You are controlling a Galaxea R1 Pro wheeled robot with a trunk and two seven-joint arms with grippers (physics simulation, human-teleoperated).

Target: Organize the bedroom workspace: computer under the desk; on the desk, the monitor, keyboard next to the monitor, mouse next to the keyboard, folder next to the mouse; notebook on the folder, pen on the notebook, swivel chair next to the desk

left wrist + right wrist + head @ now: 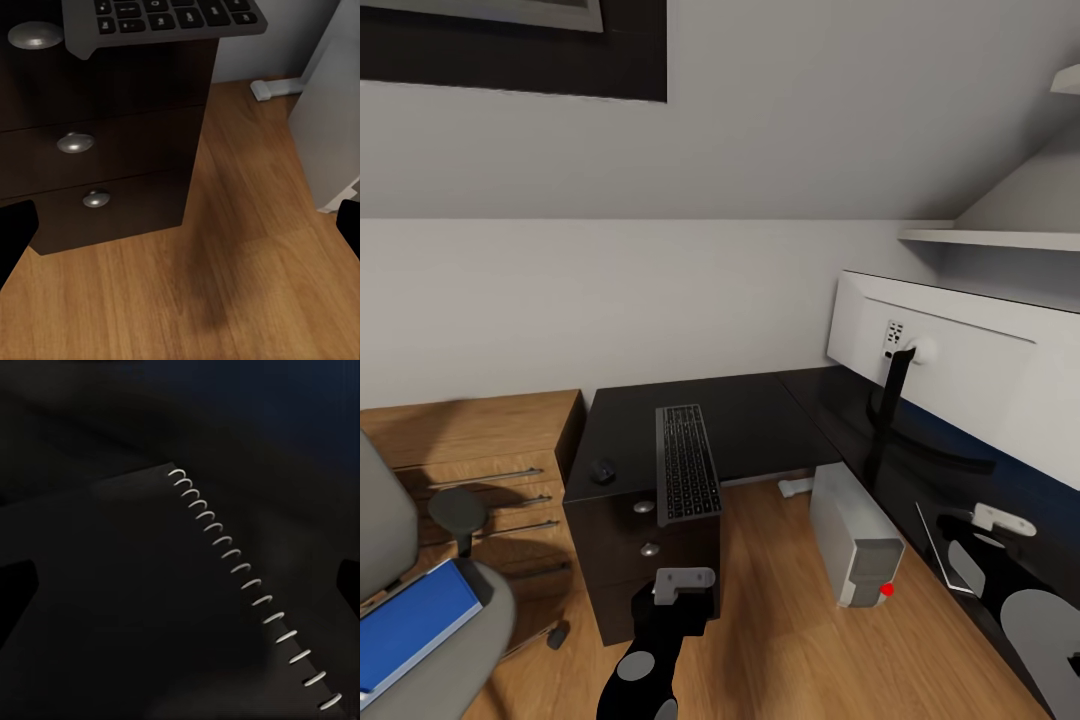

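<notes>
My left end effector [180, 225] hangs over the wooden floor [780, 620] in front of the drawers, fingers spread wide and grasping nothing. My right end effector [184, 585] hovers over the notebook [112, 607] on the right wing of the black L-shaped surface [760, 420], also released; the notebook's white spiral binding [247, 585] runs between the two fingertips. The keyboard [686, 463] lies on the surface with its near end jutting past the edge above the drawer knobs [75, 142], and the mouse [603, 470] sits just to its left. The monitor [970, 370] stands on the right wing, white back toward me. The computer [853, 535] stands on the floor in the crook of the surface. The blue folder [410, 625] rests on the swivel chair [460, 640] at my left.
</notes>
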